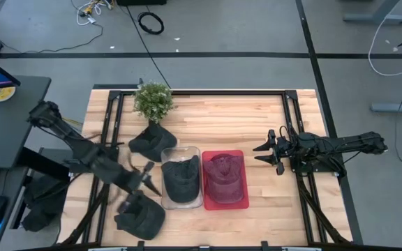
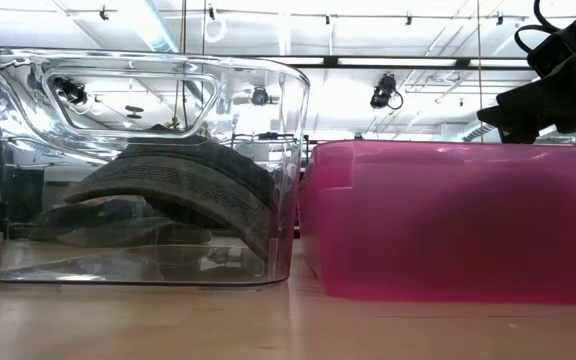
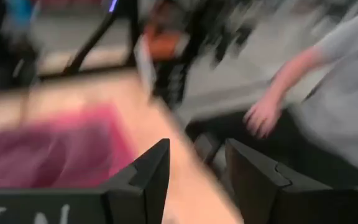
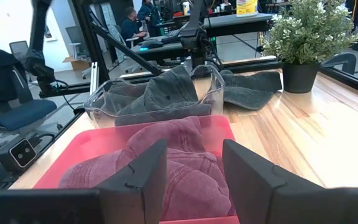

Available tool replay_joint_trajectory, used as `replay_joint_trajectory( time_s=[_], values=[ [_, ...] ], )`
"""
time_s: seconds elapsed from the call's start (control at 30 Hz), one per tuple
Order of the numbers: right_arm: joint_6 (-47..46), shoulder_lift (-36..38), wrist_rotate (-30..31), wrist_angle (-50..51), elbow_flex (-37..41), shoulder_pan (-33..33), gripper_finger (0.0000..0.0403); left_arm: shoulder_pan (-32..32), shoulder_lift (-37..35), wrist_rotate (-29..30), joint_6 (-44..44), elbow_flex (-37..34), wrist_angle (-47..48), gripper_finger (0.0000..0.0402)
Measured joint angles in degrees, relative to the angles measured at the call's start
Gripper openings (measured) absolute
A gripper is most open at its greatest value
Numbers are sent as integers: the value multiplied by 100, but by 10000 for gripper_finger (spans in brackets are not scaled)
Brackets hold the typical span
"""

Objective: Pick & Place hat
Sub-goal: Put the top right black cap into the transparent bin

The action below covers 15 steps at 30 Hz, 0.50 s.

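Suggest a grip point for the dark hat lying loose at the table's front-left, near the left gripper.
Probably pinch the dark hat at its crown, coming straight down: it lies flat on the bare table, outside the clear bin, so nothing walls it in. The left gripper, fingers apart, is nearest.

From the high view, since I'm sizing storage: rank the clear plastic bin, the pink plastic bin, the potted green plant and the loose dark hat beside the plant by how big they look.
1-2. Clear plastic bin and pink plastic bin: look alike, so unranked.
3. Loose dark hat.
4. Potted green plant, only slightly smaller than the hat.
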<state>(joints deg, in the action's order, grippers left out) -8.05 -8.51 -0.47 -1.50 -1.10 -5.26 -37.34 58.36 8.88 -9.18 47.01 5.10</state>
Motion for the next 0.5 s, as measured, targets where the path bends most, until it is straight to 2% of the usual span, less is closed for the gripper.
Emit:
replay_joint_trajectory(
  time_s=[0.1,0.23,0.5],
  values=[
    [0,0,0,-2,0,0,160,128,714,409,-401,684,1134,161],
    [0,-1,1,0,0,0,160,439,1459,495,-889,1264,2029,161],
    [0,-1,0,-4,0,0,160,1220,2219,487,-1749,1532,3256,161]
  ],
)
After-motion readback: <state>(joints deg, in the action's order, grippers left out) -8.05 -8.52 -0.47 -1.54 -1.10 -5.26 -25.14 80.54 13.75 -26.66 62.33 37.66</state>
